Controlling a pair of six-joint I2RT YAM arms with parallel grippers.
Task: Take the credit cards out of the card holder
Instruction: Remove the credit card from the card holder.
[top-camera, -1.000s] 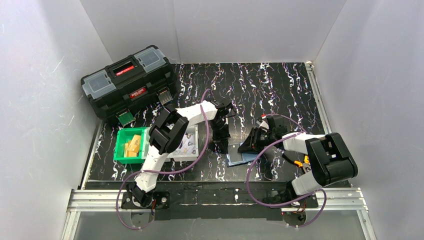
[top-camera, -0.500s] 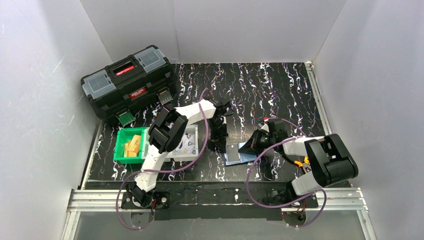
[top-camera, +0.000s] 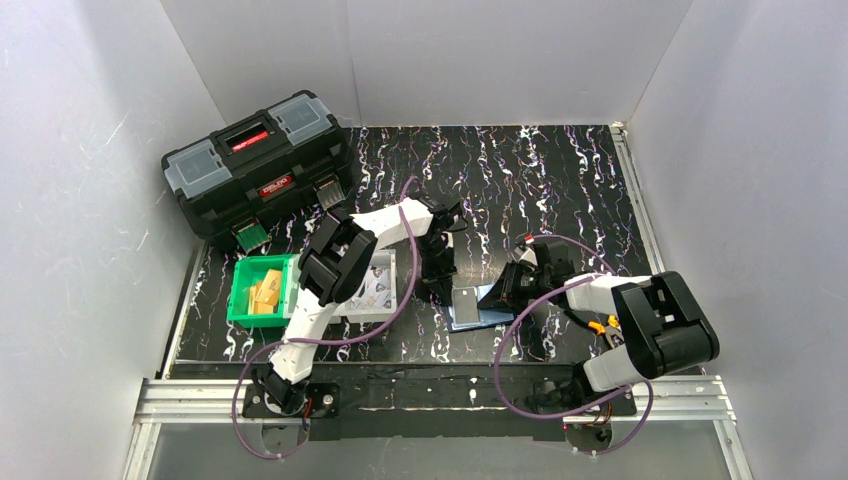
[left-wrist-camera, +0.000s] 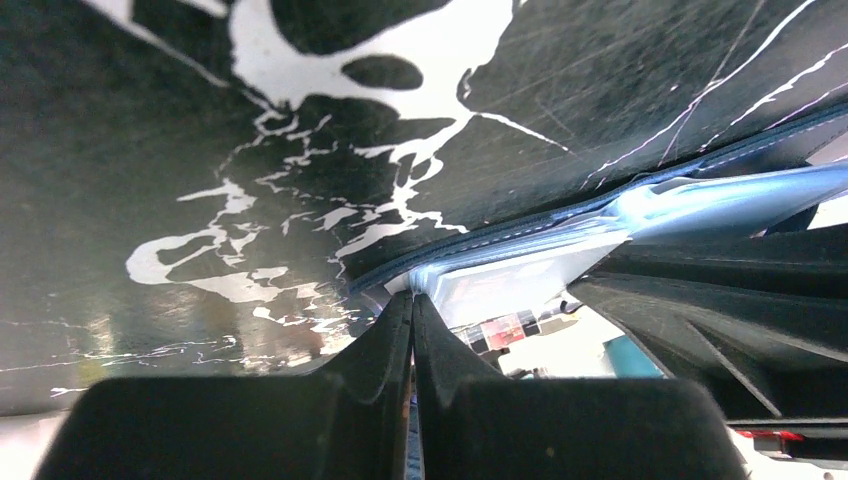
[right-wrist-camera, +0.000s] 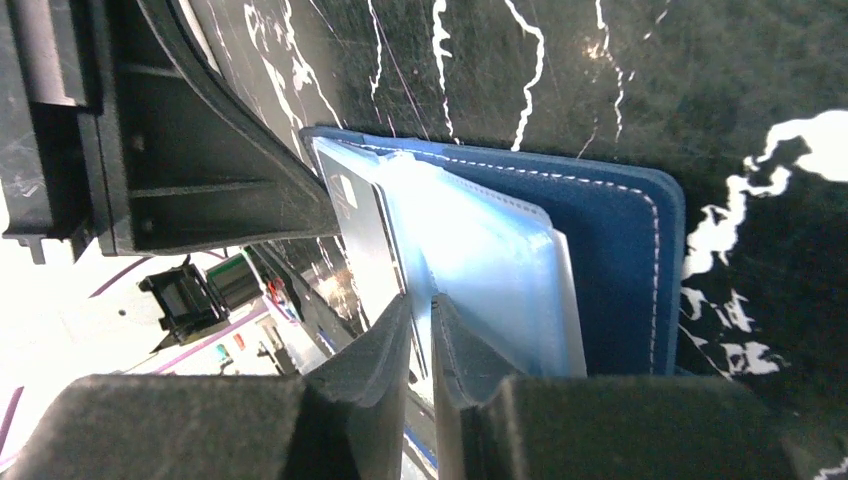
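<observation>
The card holder (right-wrist-camera: 620, 250) lies spread open on the table (right-wrist-camera: 600, 60), between the two pincers. It sits right under the tips of the right pincer (right-wrist-camera: 421, 305). It looks soft and light, so a tug would probably drag or fold it unless it is pinned. Its clear pockets (right-wrist-camera: 490, 260) look limp and slick. A card should be thin and stiff, best nipped by an exposed edge and drawn flat out of the pocket mouth.

The left pincer (left-wrist-camera: 412, 305) is pressed together, its tips at the holder's stitched edge. The right pincer's fingers stand a slit apart at the pocket edge, and I cannot tell whether they nip anything.

Both wrist views show the pocket layers, and no orange card shows there. Only the top view shows yellowish blocks in a green bin (top-camera: 243, 300), well beyond the left pincer.
</observation>
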